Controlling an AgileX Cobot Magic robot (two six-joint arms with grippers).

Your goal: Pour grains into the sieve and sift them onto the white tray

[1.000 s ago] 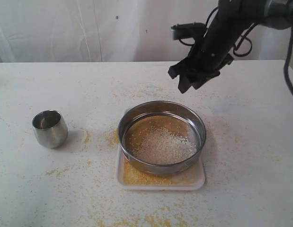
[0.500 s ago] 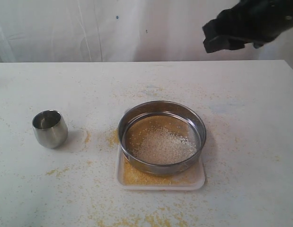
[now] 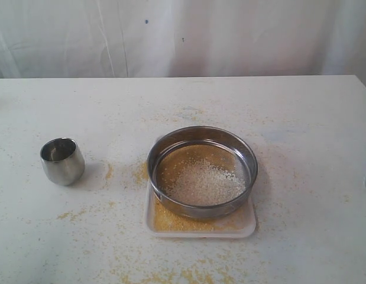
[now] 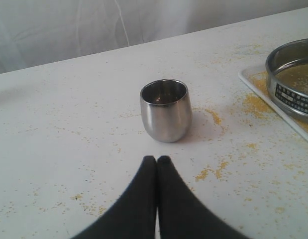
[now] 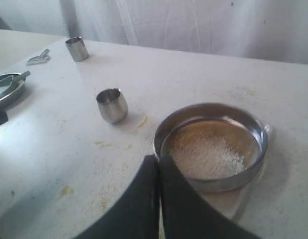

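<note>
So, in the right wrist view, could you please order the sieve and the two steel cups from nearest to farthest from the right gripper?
From the right gripper:
1. Sieve, on the white tray, directly ahead.
2. Nearer steel cup, standing alone beyond the sieve's side.
3. Farther steel cup, well behind that one.

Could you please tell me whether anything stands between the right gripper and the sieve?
Nothing visible does. In the right wrist view the shut right gripper points at the sieve with no object between them; the steel cup stands apart, off to the side.
</note>
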